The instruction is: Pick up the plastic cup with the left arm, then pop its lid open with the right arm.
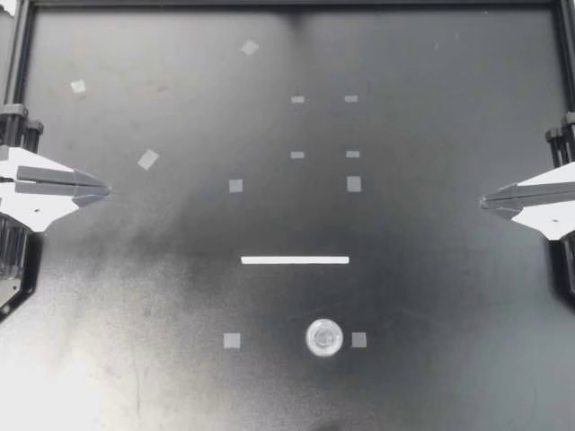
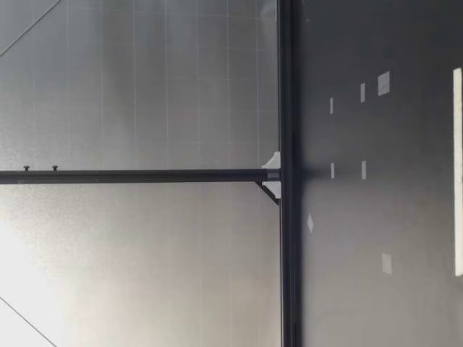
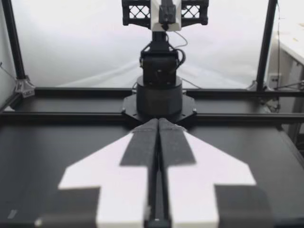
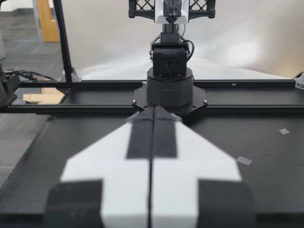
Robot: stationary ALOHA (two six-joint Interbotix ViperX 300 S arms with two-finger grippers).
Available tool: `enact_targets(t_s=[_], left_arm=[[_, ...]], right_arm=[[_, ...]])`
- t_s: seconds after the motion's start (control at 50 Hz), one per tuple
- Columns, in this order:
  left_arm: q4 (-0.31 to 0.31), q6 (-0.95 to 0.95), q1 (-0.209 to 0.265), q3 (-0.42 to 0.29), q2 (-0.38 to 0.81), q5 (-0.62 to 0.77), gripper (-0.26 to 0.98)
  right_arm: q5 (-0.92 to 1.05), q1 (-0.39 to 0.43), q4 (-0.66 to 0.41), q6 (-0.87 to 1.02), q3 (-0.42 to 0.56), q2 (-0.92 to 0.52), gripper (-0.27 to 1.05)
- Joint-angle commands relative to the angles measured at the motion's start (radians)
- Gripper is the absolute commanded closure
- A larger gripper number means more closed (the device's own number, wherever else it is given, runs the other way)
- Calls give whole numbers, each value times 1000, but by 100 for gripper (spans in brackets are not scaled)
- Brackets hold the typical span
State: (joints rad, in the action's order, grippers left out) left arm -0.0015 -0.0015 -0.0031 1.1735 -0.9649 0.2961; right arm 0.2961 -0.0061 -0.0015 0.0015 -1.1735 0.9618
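Tips pressed together, the left gripper (image 1: 106,190) and right gripper (image 1: 483,202) sit at opposite table (image 1: 431,296) edges, well apart from the small clear cup (image 1: 324,337) near the white strip (image 1: 295,260), so a clean grab would need the fingers spread first and a straight-down approach.

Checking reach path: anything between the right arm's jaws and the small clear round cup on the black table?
Nothing visible does. Only bare black table lies between the right gripper, jaws shut, and the small clear round cup; a flat grey tape square lies beside it.
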Motion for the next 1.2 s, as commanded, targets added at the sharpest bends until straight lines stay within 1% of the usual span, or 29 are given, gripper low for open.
enact_targets(t_s=[0.0,0.02,0.06,0.08,0.12,0.18,0.24,0.3,0.36,0.42,0.44,0.48,0.52,0.58,0.74,0.82,0.9,0.96,1.06,1.18], left_arm=[[-2,-2,-12,-25,-2,-11,71],[-2,-3,-12,-31,2,-21,77],[-2,-5,-12,-43,12,-46,82],[-2,-5,-12,-57,18,-72,85],[-2,-6,-12,-81,34,-106,86],[-3,-5,-14,-144,83,-178,86],[-3,-3,-15,-196,143,-241,86],[-3,-5,-17,-236,218,-293,86],[-6,-5,-31,-255,305,-310,86],[-9,-3,-67,-262,405,-288,86],[-11,-5,-72,-262,416,-282,86],[-11,-8,-98,-259,474,-242,86],[-18,-17,-124,-253,535,-169,86],[-26,-37,-140,-238,591,-60,86],[-26,-141,-144,-179,696,150,86],[-26,-192,-156,-172,762,202,85],[-26,-224,-161,-190,834,218,82],[-25,-230,-164,-212,888,222,77],[-23,-230,-167,-253,966,224,64],[-23,-236,-172,-288,1042,224,37]], right_arm=[[-17,-6,18,17,28,-3,76],[-49,-8,31,20,35,-6,80],[-133,-9,49,28,64,-12,86],[-212,-12,57,34,91,-21,88],[-313,-14,57,43,129,-35,90],[-476,-14,60,66,212,-80,90],[-571,-14,60,78,278,-129,90],[-629,-14,60,80,322,-184,89],[-653,-12,61,83,347,-255,90],[-658,-2,89,80,350,-348,90],[-657,0,92,78,350,-362,90],[-649,12,114,77,350,-426,90],[-627,37,135,77,350,-497,90],[-571,69,156,77,350,-568,90],[-380,143,187,86,324,-675,90],[-261,163,204,118,298,-713,90],[-144,176,204,167,267,-755,90],[-80,184,204,212,253,-793,90],[-20,201,196,259,255,-857,90],[9,210,193,284,272,-933,90]])
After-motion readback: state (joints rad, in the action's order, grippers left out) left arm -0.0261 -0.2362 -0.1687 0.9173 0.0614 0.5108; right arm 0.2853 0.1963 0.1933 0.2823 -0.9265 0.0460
